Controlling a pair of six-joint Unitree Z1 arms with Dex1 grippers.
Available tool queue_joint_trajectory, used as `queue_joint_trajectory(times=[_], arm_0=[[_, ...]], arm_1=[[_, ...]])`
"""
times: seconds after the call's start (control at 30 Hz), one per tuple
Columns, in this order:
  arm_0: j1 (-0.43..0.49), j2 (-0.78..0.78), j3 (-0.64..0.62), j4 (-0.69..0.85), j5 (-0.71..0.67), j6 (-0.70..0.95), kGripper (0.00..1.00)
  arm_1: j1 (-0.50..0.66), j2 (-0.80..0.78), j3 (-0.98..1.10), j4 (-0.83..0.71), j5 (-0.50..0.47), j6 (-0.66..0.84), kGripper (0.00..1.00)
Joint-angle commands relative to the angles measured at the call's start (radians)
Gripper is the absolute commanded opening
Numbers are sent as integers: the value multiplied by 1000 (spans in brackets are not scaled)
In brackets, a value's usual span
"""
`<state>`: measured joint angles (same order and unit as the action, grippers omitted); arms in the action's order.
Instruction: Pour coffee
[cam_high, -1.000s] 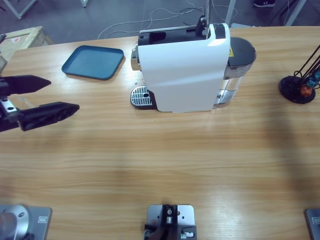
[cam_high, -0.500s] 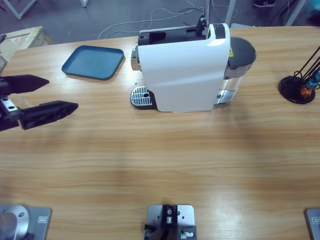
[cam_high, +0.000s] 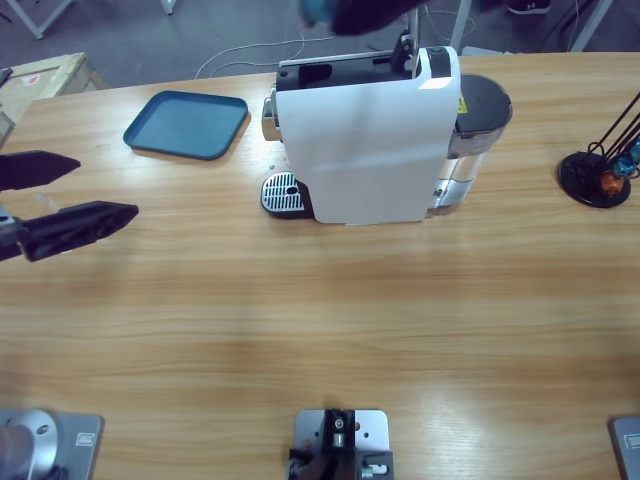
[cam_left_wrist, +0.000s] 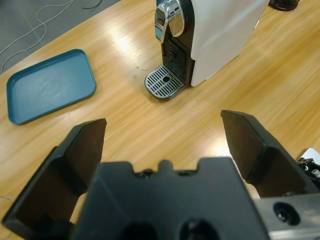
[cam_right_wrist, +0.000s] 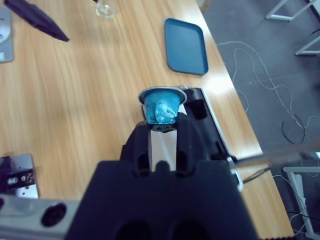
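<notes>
No coffee was visible yet; a small glass (cam_right_wrist: 105, 8) stood empty, well left of the white machine (cam_high: 370, 135). The right tool (cam_right_wrist: 163, 131), pinching a teal capsule (cam_right_wrist: 161, 106), had newly arrived over the machine's open slot, so loading looked imminent, while the left tool (cam_high: 60, 200), wide open and empty, had drawn back from the machine.

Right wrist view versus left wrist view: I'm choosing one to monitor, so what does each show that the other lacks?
Only the right wrist view shows a blue capsule held in the right pincer, and a small glass. Only the left wrist view shows the drip grate and the chrome spout. Both show the blue tray, the coffee machine and the wooden table.
</notes>
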<state>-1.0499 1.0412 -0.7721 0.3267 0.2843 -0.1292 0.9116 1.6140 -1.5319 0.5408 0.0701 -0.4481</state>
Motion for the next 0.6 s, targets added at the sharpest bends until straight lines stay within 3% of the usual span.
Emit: queue_joint_trajectory(times=[0.03,0.6], arm_0=[[-11,-21,25,2,16,-4,991],[-11,-8,50,-4,13,-19,991]], arm_1=[[-38,218,-80,-15,-30,-23,0],[-135,326,-93,-58,-32,-20,0]])
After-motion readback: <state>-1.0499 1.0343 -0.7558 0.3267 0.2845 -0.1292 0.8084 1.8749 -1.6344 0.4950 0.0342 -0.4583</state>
